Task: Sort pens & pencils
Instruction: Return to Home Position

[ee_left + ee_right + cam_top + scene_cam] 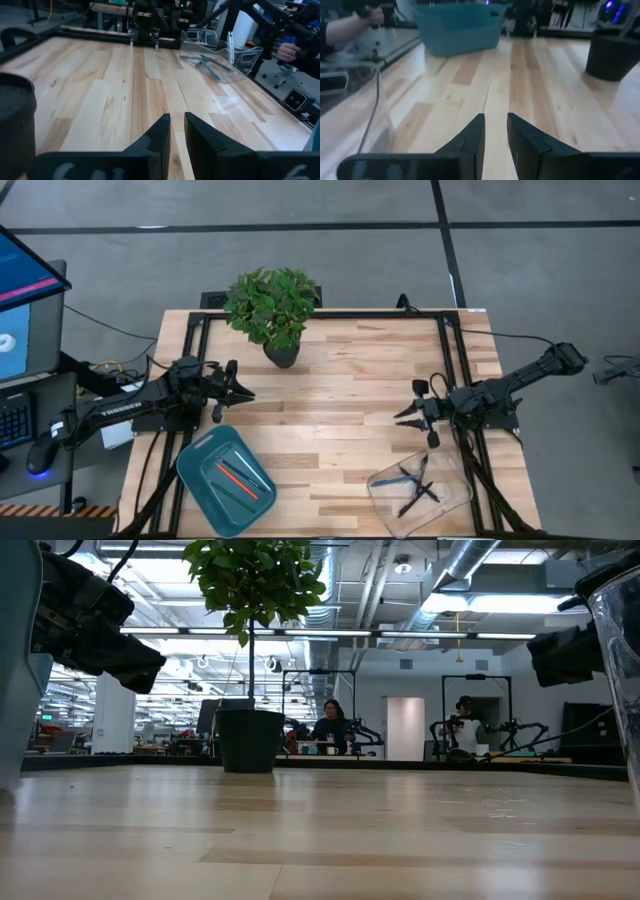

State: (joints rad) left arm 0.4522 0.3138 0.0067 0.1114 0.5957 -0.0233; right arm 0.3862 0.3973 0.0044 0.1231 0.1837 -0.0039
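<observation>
An orange pen [238, 478] and a dark one lie flat in the teal tray [200, 465] at the near left. Several dark pens [420, 492] and a blue one [400, 477] lie in the clear tray [450, 498] at the near right, also seen in the left wrist view [207, 65]. My left gripper [248, 393] [177, 116] hovers over the table's left side, pointing right. My right gripper [398, 416] [495, 116] hovers over the right side, pointing left. Both are open by a narrow gap with nothing between the fingers.
A potted plant [272, 305] stands at the far middle; its dark pot [612, 52] [248, 740] shows in other views. Bare wood [330, 430] lies between the grippers. A black frame [455, 360] edges the table. A person's hand [287, 50] shows beyond the table.
</observation>
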